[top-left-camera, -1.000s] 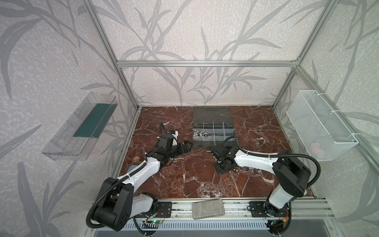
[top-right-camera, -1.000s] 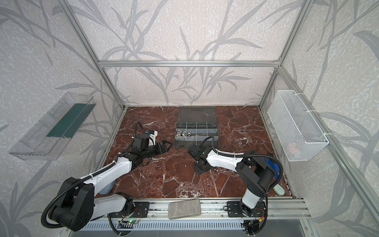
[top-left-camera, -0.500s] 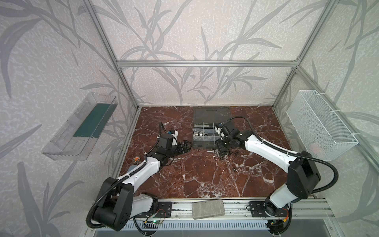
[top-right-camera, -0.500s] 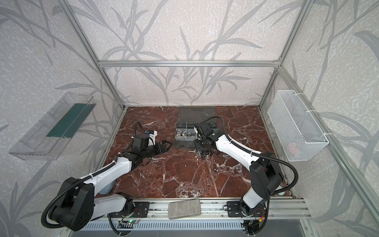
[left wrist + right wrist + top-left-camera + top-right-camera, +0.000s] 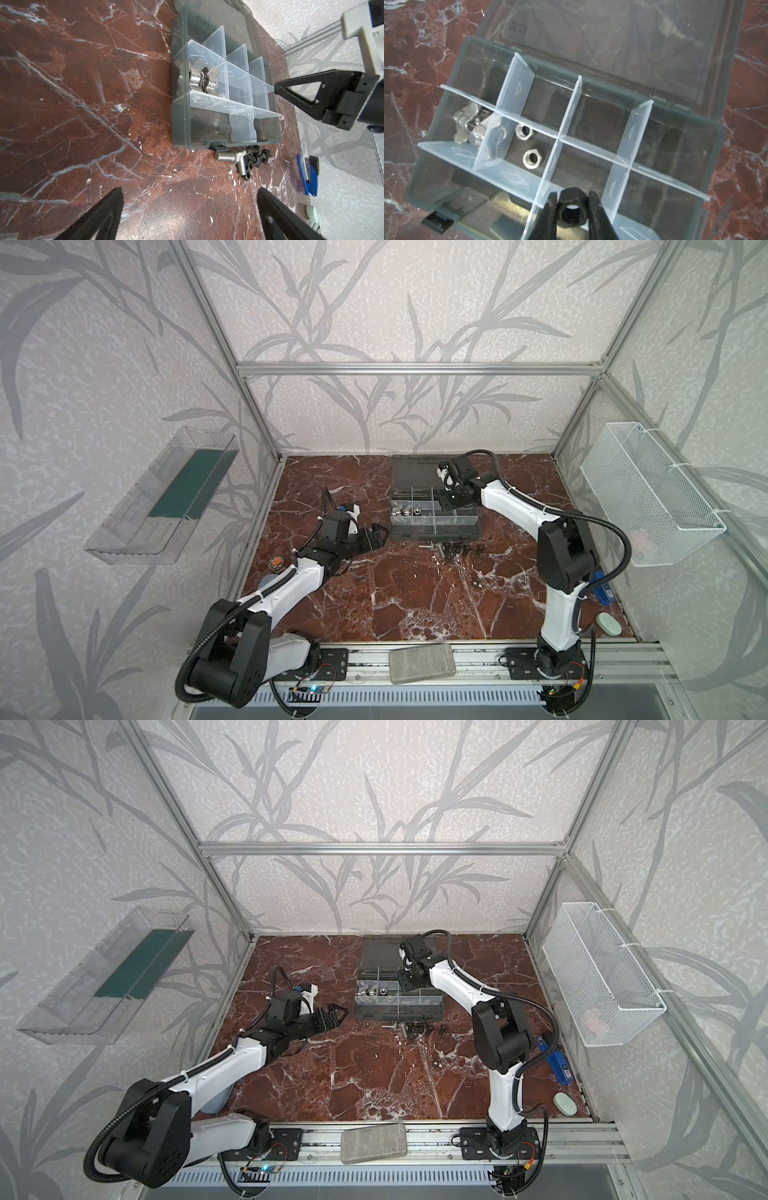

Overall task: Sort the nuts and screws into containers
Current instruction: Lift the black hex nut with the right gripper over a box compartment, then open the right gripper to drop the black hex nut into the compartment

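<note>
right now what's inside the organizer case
Silver wing nuts share one cell, two silver hex nuts the next. A silver screw lies in the front cell, partly hidden behind dividers. Other cells look empty.

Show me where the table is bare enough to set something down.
Bare: the wide table stretch between the pile and the front rail, but for one stray nut; also the far corners either side of the case. Crowded: before the case, where the pile lies and the left gripper hangs open.
</note>
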